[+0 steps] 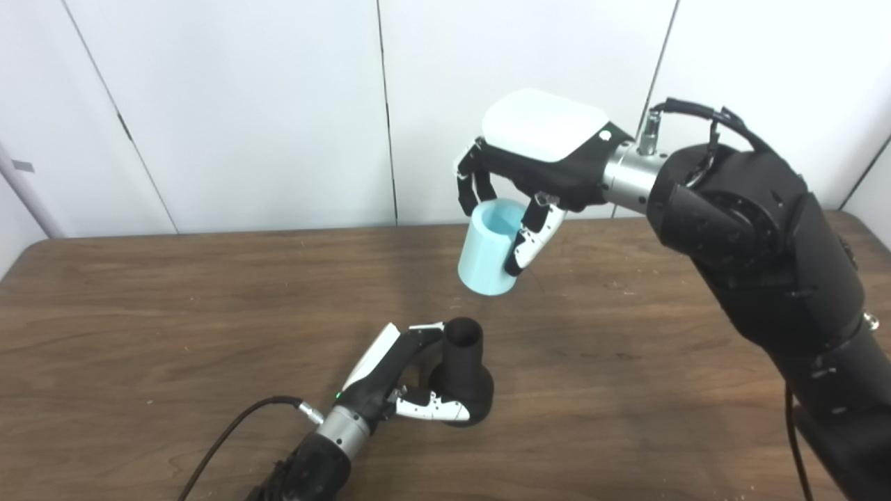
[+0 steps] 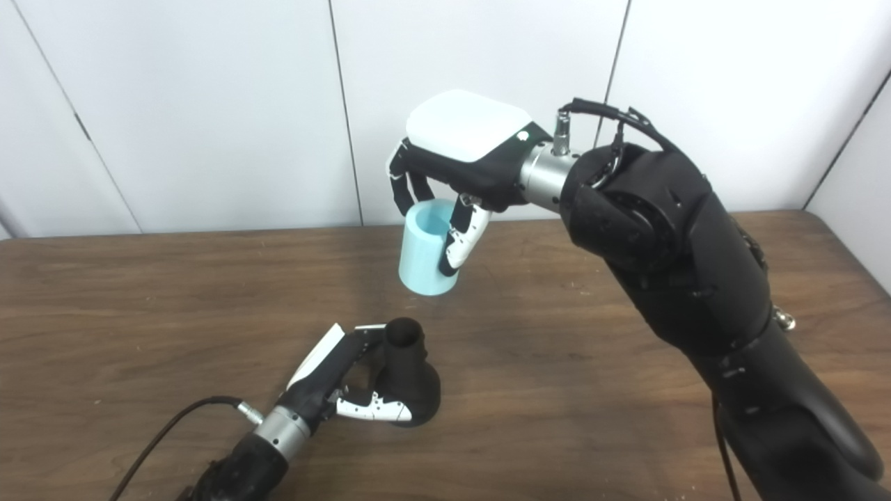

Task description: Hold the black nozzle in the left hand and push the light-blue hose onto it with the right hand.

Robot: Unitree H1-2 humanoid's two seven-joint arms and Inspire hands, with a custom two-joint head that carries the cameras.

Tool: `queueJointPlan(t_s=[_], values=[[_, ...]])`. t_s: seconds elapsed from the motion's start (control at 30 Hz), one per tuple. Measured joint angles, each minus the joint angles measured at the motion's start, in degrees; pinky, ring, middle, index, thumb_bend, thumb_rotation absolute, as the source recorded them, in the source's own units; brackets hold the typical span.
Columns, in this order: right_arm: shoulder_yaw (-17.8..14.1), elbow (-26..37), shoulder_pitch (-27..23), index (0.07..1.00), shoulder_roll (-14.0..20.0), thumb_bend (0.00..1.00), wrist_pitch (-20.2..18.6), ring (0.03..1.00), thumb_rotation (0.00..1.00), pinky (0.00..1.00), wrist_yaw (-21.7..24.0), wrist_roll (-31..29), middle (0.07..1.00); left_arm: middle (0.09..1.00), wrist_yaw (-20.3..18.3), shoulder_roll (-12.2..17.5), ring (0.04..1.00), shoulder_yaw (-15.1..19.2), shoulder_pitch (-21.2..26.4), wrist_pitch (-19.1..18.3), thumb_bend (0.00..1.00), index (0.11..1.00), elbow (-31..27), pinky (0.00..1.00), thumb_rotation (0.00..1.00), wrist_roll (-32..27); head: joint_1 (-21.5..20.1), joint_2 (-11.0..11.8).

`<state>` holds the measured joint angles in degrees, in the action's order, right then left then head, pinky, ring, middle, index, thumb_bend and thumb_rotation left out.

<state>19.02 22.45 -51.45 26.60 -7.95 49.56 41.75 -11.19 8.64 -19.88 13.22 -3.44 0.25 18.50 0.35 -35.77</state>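
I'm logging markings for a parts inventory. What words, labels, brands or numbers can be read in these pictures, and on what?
None can be read. The black nozzle, light-blue hose, left hand, right hand and table show no legible text; a small grey tag on the wall is blank or too small to read.

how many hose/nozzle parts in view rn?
2. The light-blue hose is held in the air by the right hand; the black nozzle stands on the table, gripped by the left hand. No others in view.
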Motion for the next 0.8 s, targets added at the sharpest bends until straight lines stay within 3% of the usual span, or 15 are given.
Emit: queueJointPlan(t_s=[0.47,0.8], values=[[0.3,0.0,0.0,0.482,-1.9,0.53,1.8,0.191,0.00,0.11,0.1,-0.6,0.471,0.771,0.0,-0.2,0.894,-0.2,0.0,-0.3,0.52,0.483,-0.2,0.96,0.07,0.0,0.4,-0.5],[1.0,0.6,-0.1,0.482,-1.9,0.53,0.9,0.183,0.00,0.10,3.5,-0.7,0.470,0.771,-0.1,-0.2,0.896,-0.3,0.0,-0.9,0.52,0.483,-0.5,0.97,0.07,0.1,0.2,-1.1]])
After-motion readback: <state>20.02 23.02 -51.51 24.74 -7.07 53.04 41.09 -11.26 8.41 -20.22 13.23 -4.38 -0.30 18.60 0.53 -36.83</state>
